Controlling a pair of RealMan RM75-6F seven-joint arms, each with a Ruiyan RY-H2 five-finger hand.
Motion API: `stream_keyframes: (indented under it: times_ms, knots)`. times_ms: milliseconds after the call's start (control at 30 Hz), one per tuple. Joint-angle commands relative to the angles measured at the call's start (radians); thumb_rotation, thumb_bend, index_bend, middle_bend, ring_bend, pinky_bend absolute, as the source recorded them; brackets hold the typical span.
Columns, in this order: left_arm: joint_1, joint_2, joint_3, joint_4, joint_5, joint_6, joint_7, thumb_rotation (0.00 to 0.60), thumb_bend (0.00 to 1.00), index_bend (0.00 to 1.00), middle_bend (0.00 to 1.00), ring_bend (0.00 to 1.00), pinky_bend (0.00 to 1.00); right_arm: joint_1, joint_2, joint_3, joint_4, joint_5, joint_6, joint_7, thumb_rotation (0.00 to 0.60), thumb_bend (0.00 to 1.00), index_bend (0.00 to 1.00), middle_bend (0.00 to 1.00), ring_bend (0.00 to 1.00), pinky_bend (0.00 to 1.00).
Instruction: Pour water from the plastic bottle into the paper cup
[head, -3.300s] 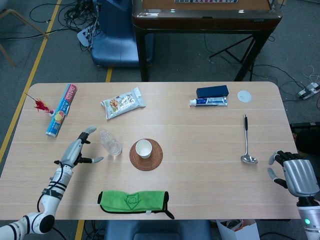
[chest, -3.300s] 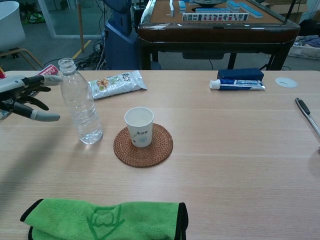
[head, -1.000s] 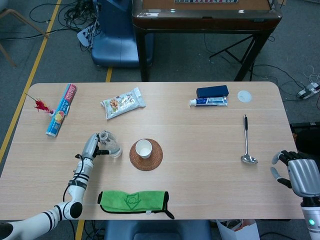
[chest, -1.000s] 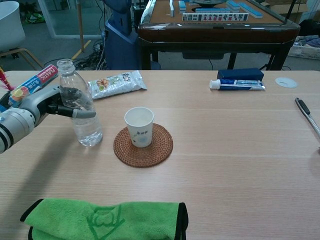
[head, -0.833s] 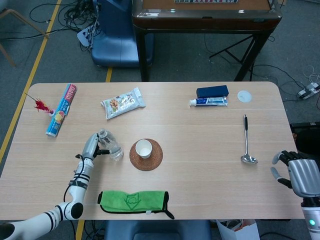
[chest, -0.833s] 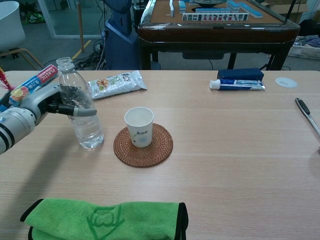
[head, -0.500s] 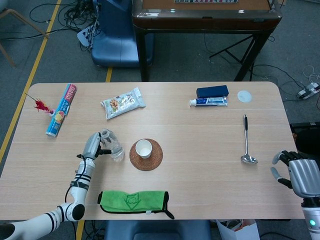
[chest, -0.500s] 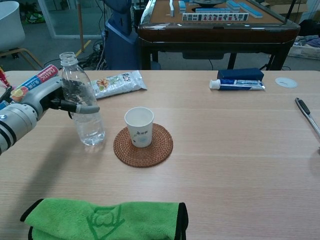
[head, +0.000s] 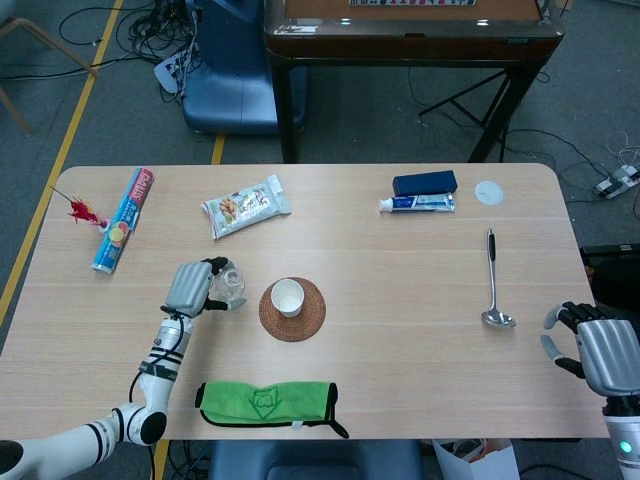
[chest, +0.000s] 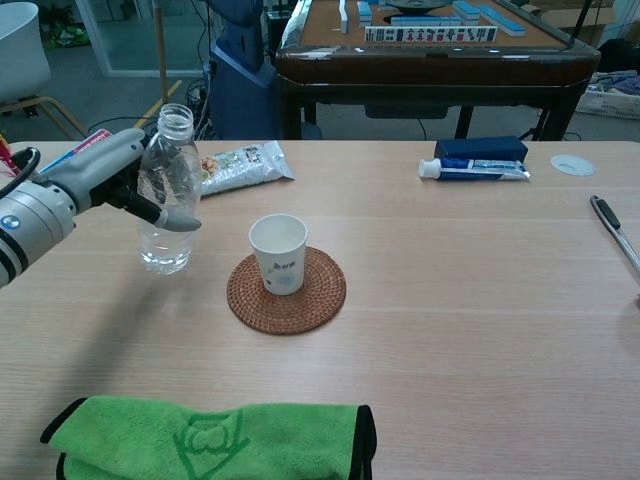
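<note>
A clear, uncapped plastic bottle (chest: 168, 195) with a little water at its bottom hangs just above the table, left of the cup. My left hand (chest: 115, 180) grips it around the middle; from the head view most of the bottle (head: 229, 284) shows between the same hand's fingers and thumb. The white paper cup (chest: 279, 253) stands upright on a round woven coaster (chest: 287, 292), also seen from above as the cup (head: 287, 296) on the coaster (head: 293, 320). My right hand (head: 595, 350) rests off the table's right front corner, fingers apart, holding nothing.
A folded green cloth (chest: 210, 440) lies at the front edge. A snack packet (chest: 235, 165), a plastic-wrap box (head: 122, 220) and a red flower (head: 80, 210) are at the back left. Toothpaste (chest: 475, 169), a dark box (chest: 480, 148), a lid (chest: 572, 164) and a ladle (head: 493, 285) lie right.
My left hand closed on the bottle and lifted it off the table, tilting its neck slightly toward the cup. The right hand has stayed still.
</note>
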Motion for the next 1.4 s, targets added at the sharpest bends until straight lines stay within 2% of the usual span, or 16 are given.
stream_keyframes:
  times_ms: [33,300,633,833,1400]
  knots:
    - [-0.028,0.017,0.005,-0.026,0.0,0.015,0.128,0.6,0.04,0.66,0.64,0.56,0.6,0.0,0.001,0.0,0.0,0.0,0.0,0.001,0.6,0.3,0.56,0.49,0.46,0.53]
    - [-0.079,0.036,0.01,-0.049,-0.03,-0.002,0.386,0.6,0.04,0.67,0.65,0.57,0.61,0.0,0.003,0.001,0.001,0.002,-0.002,0.011,0.6,0.3,0.56,0.49,0.46,0.53]
    - [-0.139,0.03,0.006,-0.106,-0.173,-0.054,0.658,0.6,0.04,0.67,0.65,0.57,0.61,0.001,0.007,0.0,0.002,0.003,-0.005,0.022,0.6,0.3,0.56,0.49,0.46,0.53]
    - [-0.17,0.02,0.015,-0.118,-0.24,-0.032,0.809,0.6,0.04,0.67,0.65,0.57,0.62,-0.002,0.013,0.0,0.0,-0.003,0.003,0.038,0.6,0.3,0.56,0.49,0.46,0.53]
    - [-0.226,0.014,0.056,-0.13,-0.29,0.034,1.029,0.6,0.04,0.68,0.67,0.58,0.63,-0.002,0.012,-0.006,-0.003,-0.015,0.002,0.038,0.6,0.3,0.56,0.49,0.46,0.53]
